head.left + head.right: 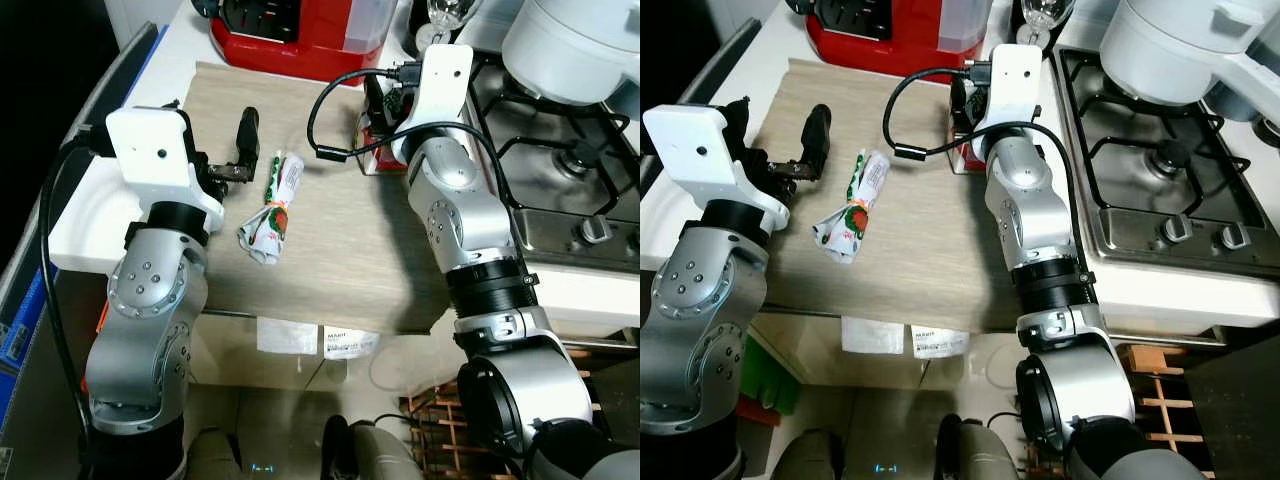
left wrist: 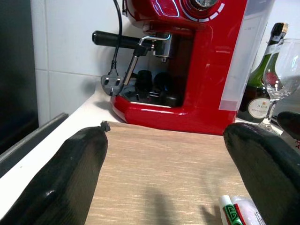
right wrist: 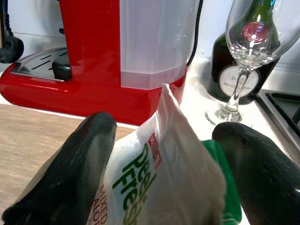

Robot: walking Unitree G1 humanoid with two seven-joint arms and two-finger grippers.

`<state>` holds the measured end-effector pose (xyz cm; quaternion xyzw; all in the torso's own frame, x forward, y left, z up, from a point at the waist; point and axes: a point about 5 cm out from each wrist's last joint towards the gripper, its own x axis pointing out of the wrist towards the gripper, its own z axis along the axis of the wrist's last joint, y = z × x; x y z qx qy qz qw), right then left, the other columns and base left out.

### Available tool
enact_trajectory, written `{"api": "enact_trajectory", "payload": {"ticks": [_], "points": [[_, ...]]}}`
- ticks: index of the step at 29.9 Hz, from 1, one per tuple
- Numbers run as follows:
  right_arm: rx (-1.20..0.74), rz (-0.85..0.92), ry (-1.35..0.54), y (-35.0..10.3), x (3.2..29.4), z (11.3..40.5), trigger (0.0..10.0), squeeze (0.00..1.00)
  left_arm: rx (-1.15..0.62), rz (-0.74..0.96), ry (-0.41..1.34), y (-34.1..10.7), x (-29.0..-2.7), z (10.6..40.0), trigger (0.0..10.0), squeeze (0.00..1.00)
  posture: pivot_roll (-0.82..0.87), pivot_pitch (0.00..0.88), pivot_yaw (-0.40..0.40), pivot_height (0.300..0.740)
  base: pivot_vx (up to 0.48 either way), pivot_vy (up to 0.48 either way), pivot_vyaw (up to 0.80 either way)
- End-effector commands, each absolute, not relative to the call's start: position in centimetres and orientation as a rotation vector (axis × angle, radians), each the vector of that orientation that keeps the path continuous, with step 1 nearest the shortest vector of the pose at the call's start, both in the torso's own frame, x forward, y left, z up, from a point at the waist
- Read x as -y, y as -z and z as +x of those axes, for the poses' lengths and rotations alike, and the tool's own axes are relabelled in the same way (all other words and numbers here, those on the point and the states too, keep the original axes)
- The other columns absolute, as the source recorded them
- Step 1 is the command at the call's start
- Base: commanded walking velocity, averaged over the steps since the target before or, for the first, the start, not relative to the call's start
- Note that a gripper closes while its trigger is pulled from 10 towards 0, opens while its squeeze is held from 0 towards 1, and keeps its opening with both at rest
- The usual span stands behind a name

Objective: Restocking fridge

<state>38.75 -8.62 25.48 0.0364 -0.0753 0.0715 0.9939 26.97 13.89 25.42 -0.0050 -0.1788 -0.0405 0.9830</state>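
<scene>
A crumpled white packet with a tomato print (image 1: 272, 210) lies on the wooden counter (image 1: 340, 250); its end shows in the left wrist view (image 2: 234, 211). My left gripper (image 2: 164, 154) hovers open just left of the packet, one black finger (image 1: 247, 135) lying beside its far end, nothing between the fingers. My right gripper (image 3: 159, 154) is at the back of the counter, open, with a finger on each side of an upright white bag with green and red lettering (image 3: 154, 183). I cannot tell whether the fingers (image 3: 75, 159) press on the bag.
A red coffee machine (image 1: 300, 30) stands along the counter's far edge. A wine glass (image 3: 251, 42) and a dark bottle (image 3: 232, 70) are just behind the bag. A steel gas hob (image 1: 560, 160) with a white pot (image 1: 580, 40) lies to the right. A black cable (image 1: 330, 110) loops over the counter.
</scene>
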Motion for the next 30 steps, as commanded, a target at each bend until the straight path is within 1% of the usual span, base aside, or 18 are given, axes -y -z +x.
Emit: {"api": "enact_trajectory", "payload": {"ticks": [1,13,24,30], "points": [[0.13,0.102,-0.128,-25.5,9.0,39.0,0.0,0.0,0.37,-0.011,0.088,-25.6,-13.5,26.7,10.0,0.0,0.1,0.2,-0.136,0.711,0.0,0.0,0.0],[0.126,0.116,-0.114,-25.5,9.5,39.5,0.0,0.0,0.386,-0.012,0.111,-25.9,-13.0,27.7,10.0,0.0,0.09,0.141,-0.125,0.711,0.0,0.0,0.0],[0.105,0.12,-0.098,-24.7,9.8,39.6,0.0,0.0,0.39,-0.007,0.132,-26.0,-12.7,28.7,10.0,0.0,0.06,0.106,-0.108,0.711,0.0,0.0,0.0],[0.164,0.096,-0.091,-25.2,10.3,39.5,0.0,0.0,0.399,-0.009,0.145,-26.0,-12.4,29.4,10.0,0.0,0.06,0.072,-0.106,0.711,0.0,0.0,0.0]]}}
